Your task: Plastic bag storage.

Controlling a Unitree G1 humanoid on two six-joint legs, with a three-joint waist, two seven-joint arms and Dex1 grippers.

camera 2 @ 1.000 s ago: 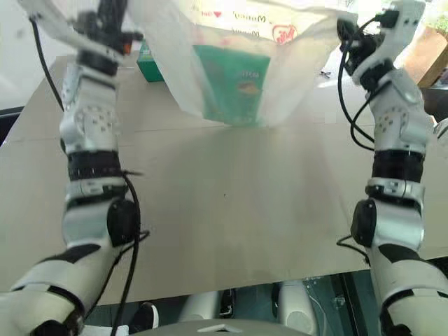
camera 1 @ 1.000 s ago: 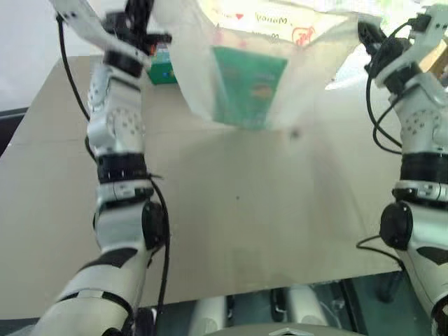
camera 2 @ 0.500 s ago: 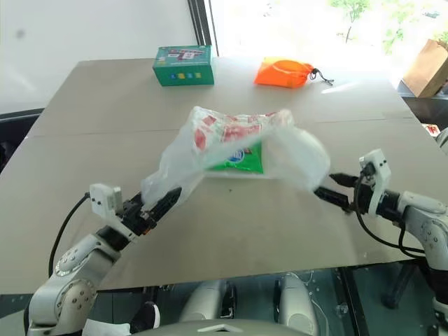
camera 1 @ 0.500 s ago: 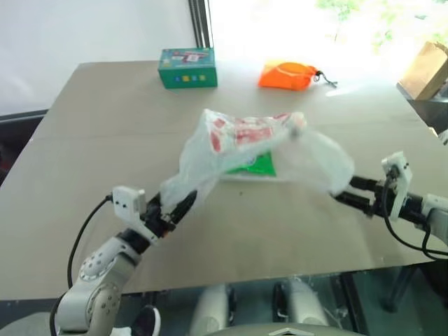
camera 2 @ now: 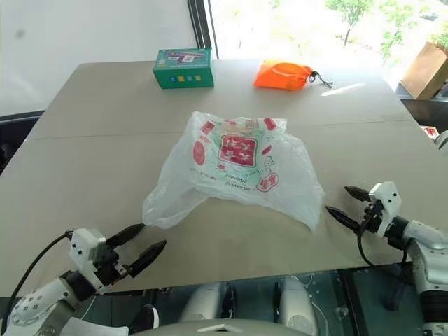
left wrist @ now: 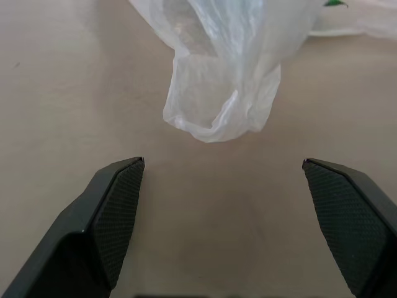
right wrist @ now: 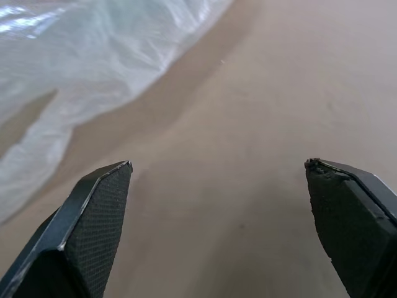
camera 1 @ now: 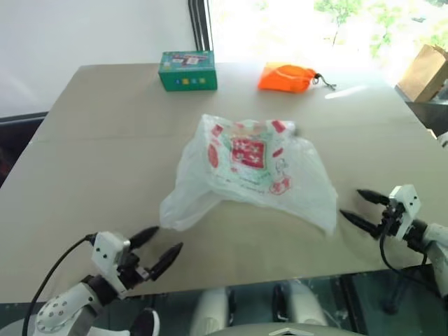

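bag (camera 2: pixel 234 168): lies loose and spread mid-table (camera 2: pixel 105 126), released; thin, crinkly, translucent white film with red patches
left gripper (camera 1: pixel 155 250): jaws wide, empty, near the bag's drooping corner but apart from it
right gripper (camera 2: pixel 346 205): wide open, empty, just beside the far corner
risk: film slides or balloons when pinched — a fold could spring back; fingers may close on air
others: green box (camera 2: pixel 183 67); orange pouch (camera 2: pixel 283 73) — well clear

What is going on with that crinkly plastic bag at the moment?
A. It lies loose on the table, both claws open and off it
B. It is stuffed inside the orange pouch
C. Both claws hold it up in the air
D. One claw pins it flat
A: the plastic bag lies slack on the table, with the left gripper and the right gripper both open and apart from it.
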